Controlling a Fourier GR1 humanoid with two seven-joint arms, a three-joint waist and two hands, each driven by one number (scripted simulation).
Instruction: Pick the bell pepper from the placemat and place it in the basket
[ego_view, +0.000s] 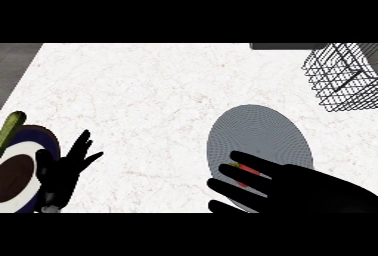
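A round grey placemat (255, 137) lies on the white counter right of centre. My right hand (295, 187) covers its near part, with the fingers stretched out over the bell pepper (247, 171). Only small red and yellow-green bits of the pepper show between the fingers. The black wire basket (345, 75) stands at the far right, well beyond the hand. My left hand (66, 167) rests open at the lower left, fingers up.
A dark-rimmed plate (22, 170) with a brown centre sits at the left edge, partly behind my left hand, with a green vegetable (10, 127) beside it. A dark strip (284, 46) runs along the counter's far edge, left of the basket.
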